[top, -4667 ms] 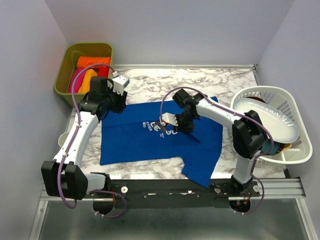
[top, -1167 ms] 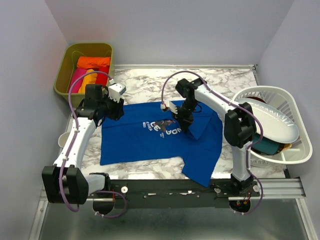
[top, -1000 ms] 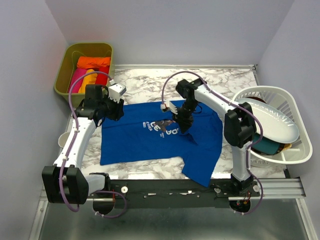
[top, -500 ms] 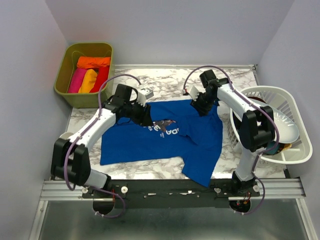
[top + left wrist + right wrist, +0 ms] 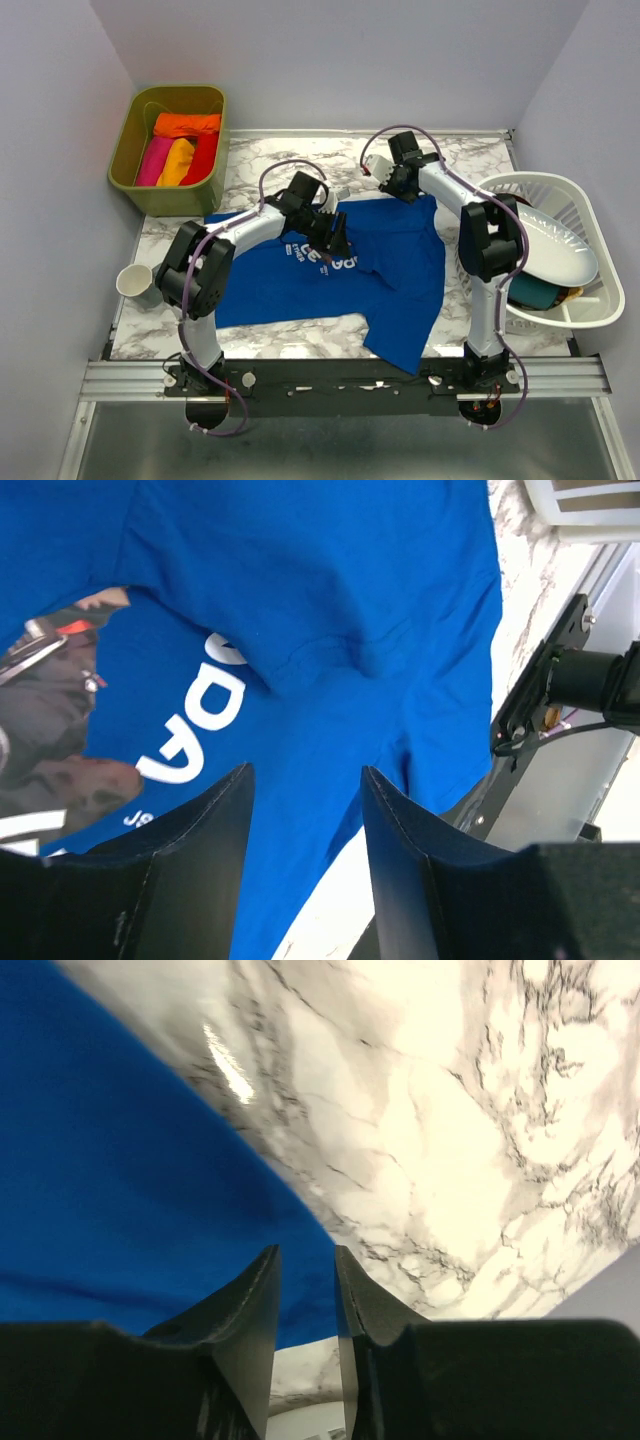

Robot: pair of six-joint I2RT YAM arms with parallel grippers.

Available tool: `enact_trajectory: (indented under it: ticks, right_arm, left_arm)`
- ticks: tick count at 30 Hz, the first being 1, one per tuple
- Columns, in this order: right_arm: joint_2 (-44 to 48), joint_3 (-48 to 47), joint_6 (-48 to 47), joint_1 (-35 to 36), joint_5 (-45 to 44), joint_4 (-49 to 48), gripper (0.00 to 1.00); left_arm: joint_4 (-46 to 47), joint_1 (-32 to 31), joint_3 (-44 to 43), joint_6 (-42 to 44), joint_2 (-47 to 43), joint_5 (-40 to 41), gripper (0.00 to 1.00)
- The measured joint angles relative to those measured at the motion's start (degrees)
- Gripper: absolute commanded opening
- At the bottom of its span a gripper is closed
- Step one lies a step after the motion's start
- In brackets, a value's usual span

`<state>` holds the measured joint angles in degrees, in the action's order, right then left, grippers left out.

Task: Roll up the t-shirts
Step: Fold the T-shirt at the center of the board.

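Note:
A royal-blue t-shirt [image 5: 400,265] with white lettering [image 5: 340,262] lies spread on the marble table [image 5: 300,165], one sleeve hanging over the near edge. My left gripper [image 5: 335,240] hovers over its chest print, open and empty. In the left wrist view the gripper [image 5: 305,772] has its jaws wide apart above the blue cloth [image 5: 330,600] and the lettering [image 5: 190,745]. My right gripper [image 5: 392,188] is at the shirt's far edge near the right corner. In the right wrist view the gripper [image 5: 306,1252] has its jaws narrowly apart over the cloth edge [image 5: 120,1190], holding nothing.
An olive-green bin [image 5: 135,130] at the back left holds several rolled bright cloths [image 5: 180,150]. A white slatted basket [image 5: 590,215] with a white plate [image 5: 545,245] stands at the right. A white cup [image 5: 135,283] sits at the left edge.
My left gripper swung from the shirt's far left corner to over the chest print. My right gripper left the chest print and moved to the shirt's far right edge.

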<state>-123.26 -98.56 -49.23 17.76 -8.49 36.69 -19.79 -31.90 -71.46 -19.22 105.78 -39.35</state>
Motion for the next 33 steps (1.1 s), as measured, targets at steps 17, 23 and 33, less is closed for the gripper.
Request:
enact_trajectory:
  ticks: [17,23,33]
  right_arm:
    - [-6.9,-4.4,-2.7,-6.0,-6.9,-2.0,0.31]
    - [-10.3,-8.7,-0.7,-6.1,-8.5,-2.0,0.35]
    - [-1.1,-4.7,3.8,-6.1,-4.8,-0.4,0.30]
  left_arm:
    - [1.4,-4.4,-4.7,-4.5,11.0,1.1,0.55]
    - [0.9,-5.1,-4.7,-4.3,11.0,1.3,0.55]
    - [0.4,-5.0,-4.7,-4.1,10.9,1.8,0.55]
